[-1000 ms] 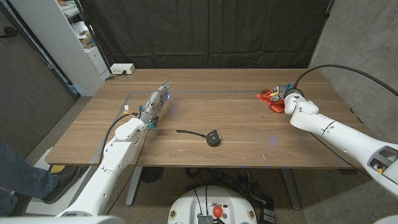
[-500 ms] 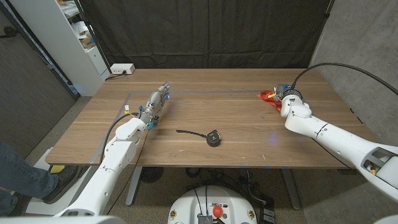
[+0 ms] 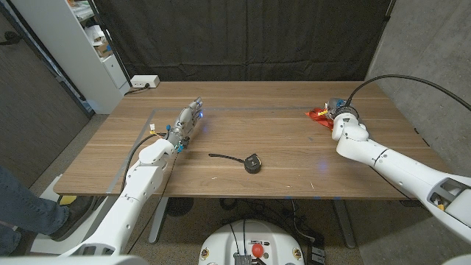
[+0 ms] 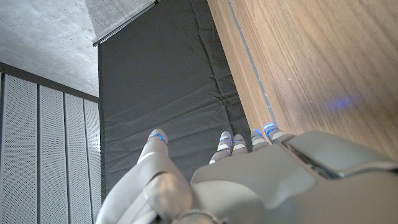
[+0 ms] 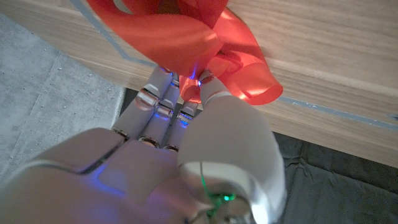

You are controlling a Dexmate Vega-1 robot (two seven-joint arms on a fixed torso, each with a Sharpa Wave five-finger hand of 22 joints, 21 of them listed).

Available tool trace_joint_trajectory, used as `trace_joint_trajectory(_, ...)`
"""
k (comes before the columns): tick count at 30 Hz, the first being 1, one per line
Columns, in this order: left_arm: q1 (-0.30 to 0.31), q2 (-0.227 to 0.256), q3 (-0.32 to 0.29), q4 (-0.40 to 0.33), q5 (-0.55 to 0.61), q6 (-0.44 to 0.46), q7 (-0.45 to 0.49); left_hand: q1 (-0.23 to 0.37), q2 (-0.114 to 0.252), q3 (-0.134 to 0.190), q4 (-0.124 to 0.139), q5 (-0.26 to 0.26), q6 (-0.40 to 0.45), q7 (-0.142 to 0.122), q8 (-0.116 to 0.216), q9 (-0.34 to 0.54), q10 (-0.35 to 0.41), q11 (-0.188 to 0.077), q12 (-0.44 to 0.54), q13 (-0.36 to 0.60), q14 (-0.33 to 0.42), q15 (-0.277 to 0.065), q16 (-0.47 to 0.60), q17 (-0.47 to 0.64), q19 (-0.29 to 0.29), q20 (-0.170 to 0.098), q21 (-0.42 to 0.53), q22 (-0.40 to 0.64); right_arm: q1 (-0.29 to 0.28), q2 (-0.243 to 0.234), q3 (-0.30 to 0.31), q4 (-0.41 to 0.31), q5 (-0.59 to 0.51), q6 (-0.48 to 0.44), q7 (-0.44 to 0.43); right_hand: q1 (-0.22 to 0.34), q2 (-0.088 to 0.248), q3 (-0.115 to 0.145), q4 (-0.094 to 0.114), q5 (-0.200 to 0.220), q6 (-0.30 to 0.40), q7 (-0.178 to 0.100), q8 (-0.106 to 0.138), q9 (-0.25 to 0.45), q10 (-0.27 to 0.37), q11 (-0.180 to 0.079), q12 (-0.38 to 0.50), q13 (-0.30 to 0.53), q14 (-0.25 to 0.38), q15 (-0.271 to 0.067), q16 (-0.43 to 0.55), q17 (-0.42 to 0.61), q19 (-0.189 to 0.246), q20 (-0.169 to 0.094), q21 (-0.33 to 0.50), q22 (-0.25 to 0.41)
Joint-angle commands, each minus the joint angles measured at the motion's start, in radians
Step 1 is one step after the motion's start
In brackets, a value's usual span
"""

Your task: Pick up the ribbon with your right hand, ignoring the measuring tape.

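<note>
Standing at the table's near side, I noted the right hand [image 3: 338, 112] at the far right part of the wooden table [image 3: 280, 140], its fingers [image 5: 163, 93] closed around the red ribbon [image 3: 319, 113]. The right wrist view showed the ribbon [image 5: 205, 43] bunched in folds and pinched between thumb and fingers, close over the wood. The left hand [image 3: 185, 124] was on the table's left side, fingers extended and close together, holding nothing; its fingertips [image 4: 268, 130] pointed along the tabletop. The black measuring tape [image 3: 252, 161] lay near the middle of the front half, its short tail stretched toward the left hand, well apart from both hands.
</note>
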Motion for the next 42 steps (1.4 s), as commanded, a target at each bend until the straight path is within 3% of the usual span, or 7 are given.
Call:
trace_joint_trajectory(1,-0.02,-0.007,0.005,0.031,-0.003,-0.008,-0.015,0.001,0.009,-0.001,-0.005,-0.005,0.005,0.006,0.0,0.001,-0.014,-0.007,-0.002,0.004,-0.076,0.002,0.004,0.003,-0.156,0.007,-0.003,0.003,-0.03,-0.015,0.038,-0.057,0.014,-0.002,-0.058,0.019,0.0,-0.003,0.005,-0.006,0.012,0.002,0.011,0.014,0.015,0.005,0.017,0.013,0.024,-0.139,0.0,0.017,0.011,-0.073,0.023,0.012)
trace_joint_trajectory(17,-0.029,-0.006,0.008,0.022,0.001,-0.008,-0.019,0.001,0.01,-0.001,-0.005,-0.005,0.006,0.005,0.0,0.002,-0.015,-0.007,-0.002,0.004,-0.078,0.002,0.004,0.003,-0.155,0.006,-0.006,0.004,-0.072,-0.049,0.093,-0.15,0.011,-0.013,-0.105,0.037,-0.001,-0.009,0.011,-0.01,0.031,0.006,0.034,0.044,0.044,-0.001,0.043,0.039,0.075,-0.14,-0.005,0.06,0.016,-0.077,0.084,0.038)
trace_joint_trajectory(42,-0.016,-0.007,-0.002,0.019,-0.014,-0.031,-0.026,0.001,0.011,-0.001,-0.005,-0.005,0.006,0.006,-0.001,0.002,-0.016,-0.007,-0.002,0.004,-0.079,0.002,0.004,0.003,-0.155,0.007,-0.009,0.004,-0.105,-0.086,0.138,-0.278,-0.044,-0.044,-0.119,0.057,0.008,-0.007,0.015,-0.015,0.043,0.005,0.037,0.045,0.054,-0.007,0.04,0.043,0.089,-0.14,-0.021,0.102,-0.012,-0.077,0.134,0.064)
